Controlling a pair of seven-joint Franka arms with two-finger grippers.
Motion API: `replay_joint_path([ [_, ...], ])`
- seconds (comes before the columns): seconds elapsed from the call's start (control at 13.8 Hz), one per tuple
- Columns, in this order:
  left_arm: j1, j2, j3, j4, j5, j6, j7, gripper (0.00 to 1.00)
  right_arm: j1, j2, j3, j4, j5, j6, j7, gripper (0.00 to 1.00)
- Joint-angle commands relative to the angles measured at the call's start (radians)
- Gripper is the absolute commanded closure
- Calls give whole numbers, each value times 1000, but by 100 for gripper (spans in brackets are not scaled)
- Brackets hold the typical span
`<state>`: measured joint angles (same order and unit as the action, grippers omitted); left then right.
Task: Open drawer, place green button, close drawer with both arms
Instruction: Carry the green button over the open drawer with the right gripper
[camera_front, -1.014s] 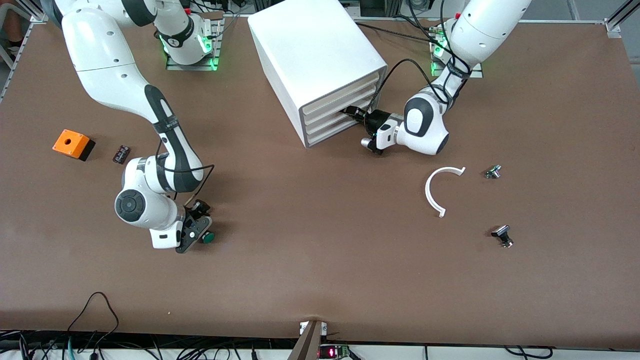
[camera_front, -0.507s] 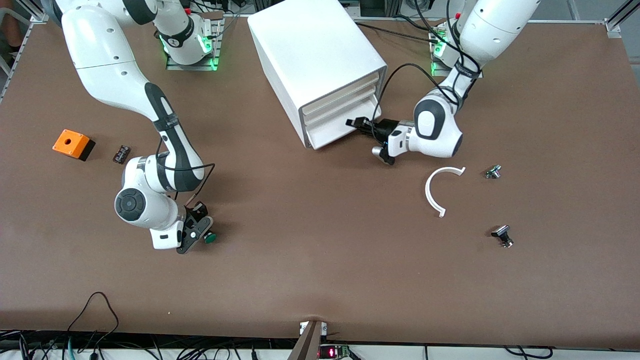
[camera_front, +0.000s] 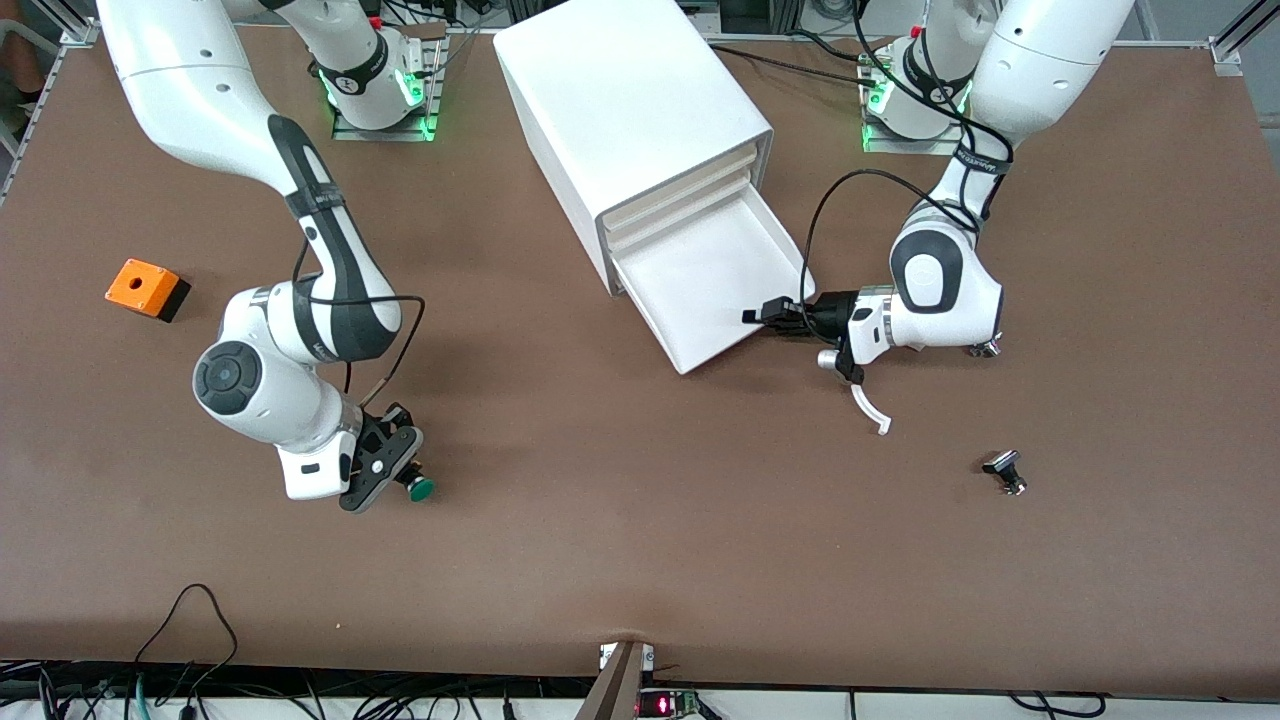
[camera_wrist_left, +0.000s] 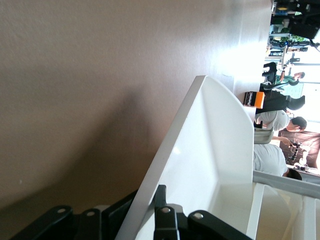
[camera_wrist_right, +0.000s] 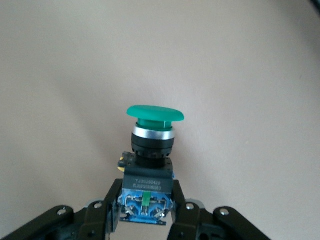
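The drawer (camera_front: 700, 290), lowest in the white cabinet (camera_front: 620, 90), stands pulled far out and looks empty. My left gripper (camera_front: 765, 315) is shut on the drawer's front wall near its middle. In the left wrist view that wall (camera_wrist_left: 175, 160) runs between the left gripper's (camera_wrist_left: 145, 215) fingers. My right gripper (camera_front: 400, 478) is shut on the button (camera_front: 420, 488), low over bare table toward the right arm's end. The right wrist view shows the button's green cap (camera_wrist_right: 154, 113) pointing away and its blue body clamped in the right gripper (camera_wrist_right: 146, 205).
An orange cube with a hole (camera_front: 146, 288) sits toward the right arm's end. A white curved piece (camera_front: 868, 405) lies partly under the left arm's wrist. A black-and-silver knob (camera_front: 1005, 472) lies nearer the front camera, toward the left arm's end.
The left gripper has drawn the drawer out from nearly closed to wide open, moving toward the front camera. The right arm closed its gripper on the button and lifted it.
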<state>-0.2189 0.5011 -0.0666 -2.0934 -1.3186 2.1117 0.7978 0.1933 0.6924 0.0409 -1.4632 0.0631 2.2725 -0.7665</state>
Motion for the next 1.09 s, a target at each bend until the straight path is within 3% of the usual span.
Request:
replay_joint_path([
  [0.0,-8,24,4,41,-16,65,-43,1,2,-14,23,42,12,-5,-22,69],
  [0.29,-5,7,1,47,-22,97,-40,0,2,-14,101,171,14,-123,-17,70],
  [0.8,111,-114,4,81,16,220,-42,0,29,-16,177,204,6,-123,-20,70],
  [1.01,205,-191,11,102,374,202,-45,0,83,-14,177,212,-48,-130,-22,69],
])
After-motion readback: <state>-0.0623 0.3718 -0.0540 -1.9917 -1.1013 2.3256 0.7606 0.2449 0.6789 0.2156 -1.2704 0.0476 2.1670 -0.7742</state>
